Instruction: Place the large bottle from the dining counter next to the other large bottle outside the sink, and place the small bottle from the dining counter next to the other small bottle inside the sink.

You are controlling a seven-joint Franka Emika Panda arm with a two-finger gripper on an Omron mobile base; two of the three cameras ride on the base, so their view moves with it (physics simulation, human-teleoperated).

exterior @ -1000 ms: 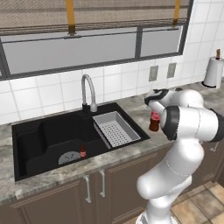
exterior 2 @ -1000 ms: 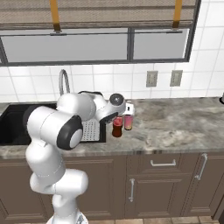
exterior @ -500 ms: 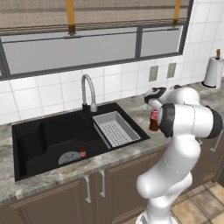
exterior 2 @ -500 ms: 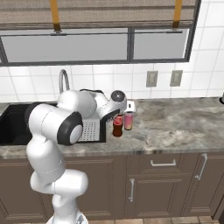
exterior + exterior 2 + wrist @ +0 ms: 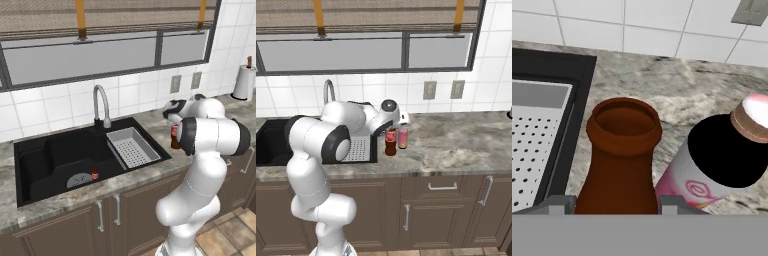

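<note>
Large bottle: the tall cola-brown bottle with the red band (image 5: pixel 390 142) stands upright on the grey marbled wall counter (image 5: pixel 456 135), just past the sink's edge, outside the basin.
Neighbour: a pink-and-white labelled bottle with a dark shoulder and pale pink cap (image 5: pixel 402 136) stands at its 3 o'clock in the right base view, just beside it; I cannot tell whether the two touch.
Claw: the claw (image 5: pixel 617 202) sits high around the brown bottle, one grey tip at either side of its neck. The tips lie close against it, but I cannot tell whether they are pinching or have just let go.
Sink: the black two-basin sink (image 5: pixel 30 145) has its grey perforated tray (image 5: pixel 132 147) at the brown bottle's 9 o'clock in the hand view, and a short dark bottle (image 5: pixel 94 172) stands on the basin floor, well apart from the curved chrome tap (image 5: pixel 100 102).
Risk, tipping: if the claw lifts away before its tips are clear, I'd expect the brown bottle to be dragged up or rocked (it looks tall and narrow-footed).
Risk, knock-on: a sideways pull-out toward 3 o'clock could push it into the pink-labelled bottle and topple both.
Risk, edge: a nudge toward 9 o'clock could send it over the sink's rim onto the tray.
Progress: the large-bottle half looks nearly settled; the small-bottle half seems not yet done.
</note>
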